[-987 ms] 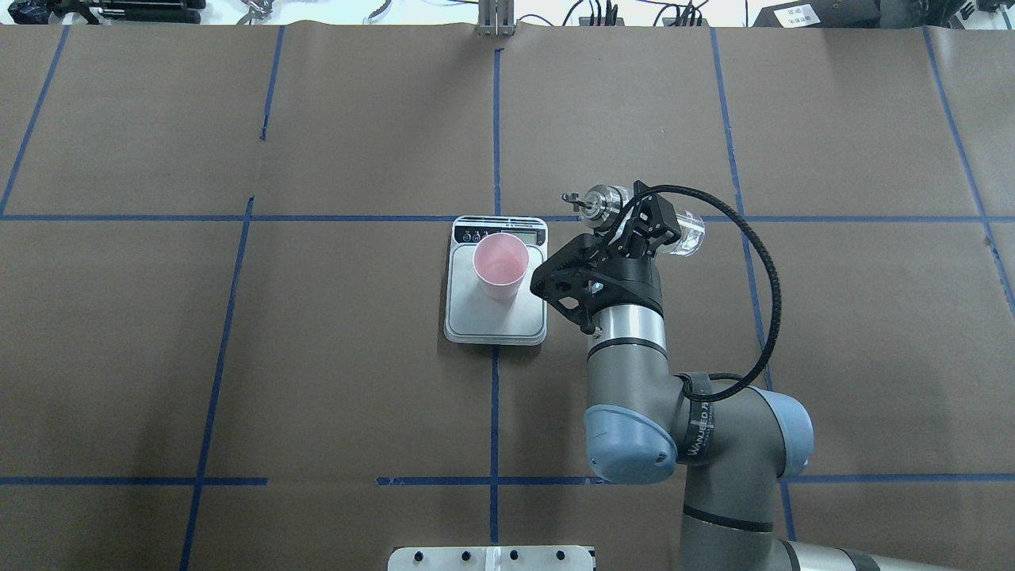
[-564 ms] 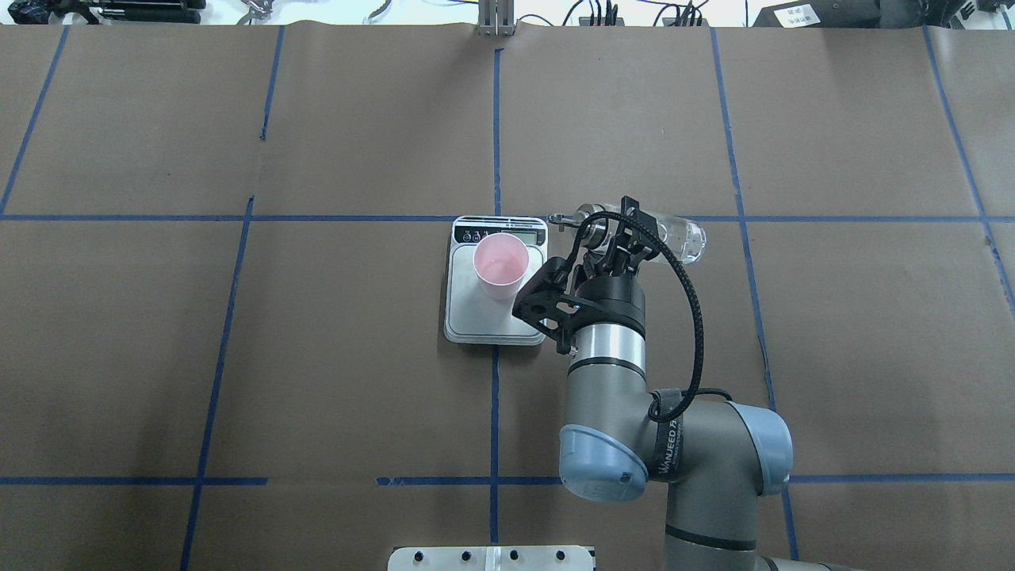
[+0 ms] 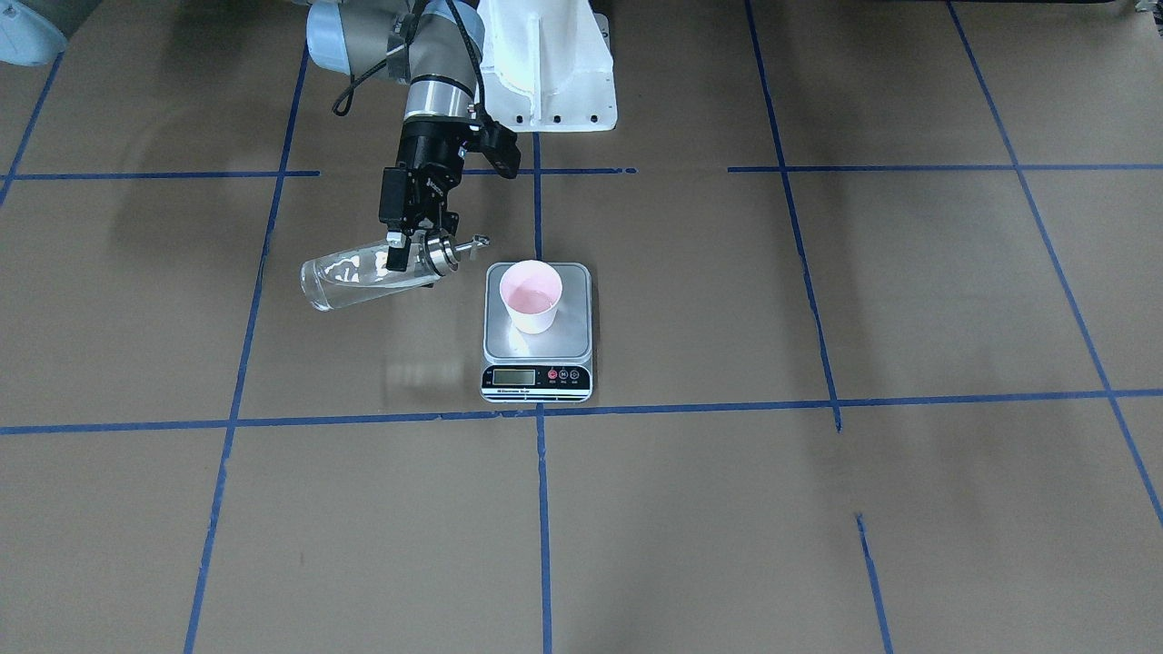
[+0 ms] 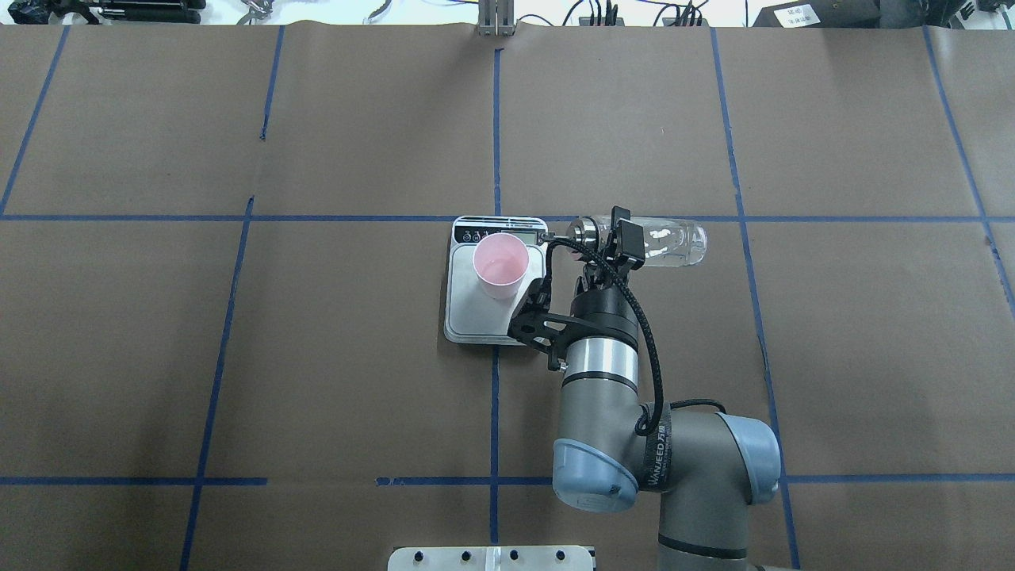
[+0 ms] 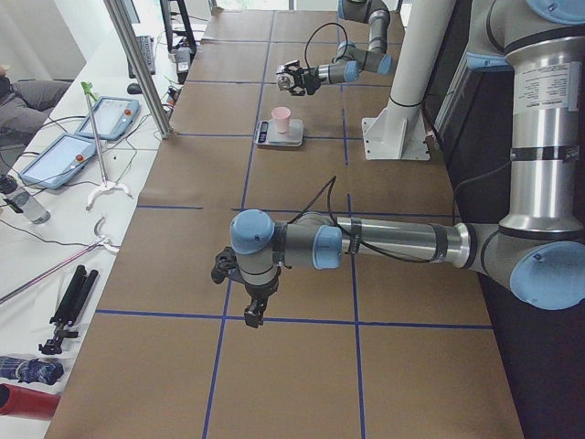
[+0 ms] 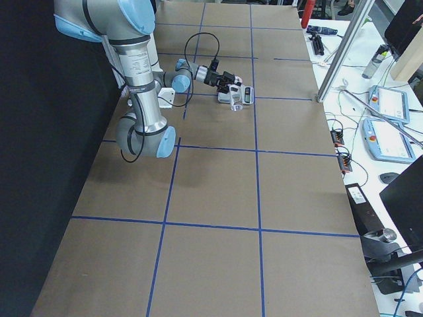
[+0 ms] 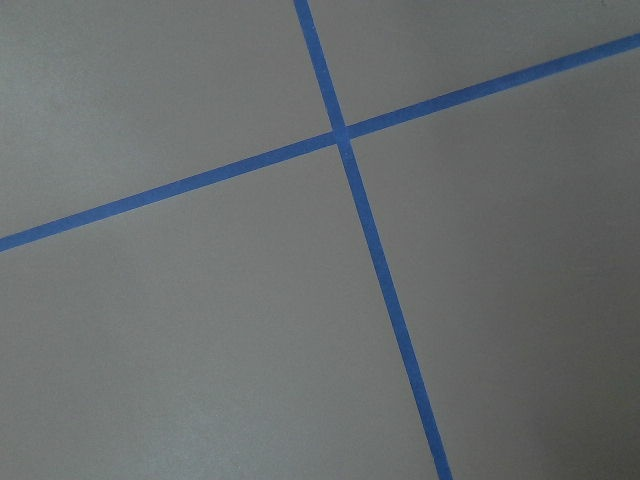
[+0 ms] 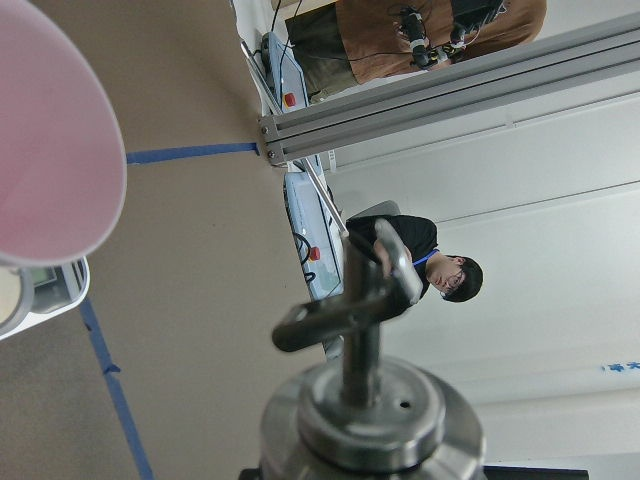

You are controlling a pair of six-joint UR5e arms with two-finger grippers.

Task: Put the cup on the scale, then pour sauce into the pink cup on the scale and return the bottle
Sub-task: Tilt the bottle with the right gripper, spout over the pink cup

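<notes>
The pale pink cup stands upright on the scale, near its display end; both also show in the front view, the cup on the scale. My right gripper is shut on the clear glass bottle, held about level just right of the scale. Its silver pourer cap points at the cup, its tip at the scale's edge, short of the cup's rim. No stream shows. In the right wrist view the pourer cap is close, the cup at left. My left gripper hangs over bare table far from the scale; I cannot tell whether it is open.
A white base plate lies at the robot's edge of the table. Blue tape lines cross the brown table cover. A metal post and a bench with tablets lie beyond the far edge. A person sits there.
My right arm has shifted left with the bottle. The bottle has tipped from slanted to about level, and its pourer has come closer to the cup.
</notes>
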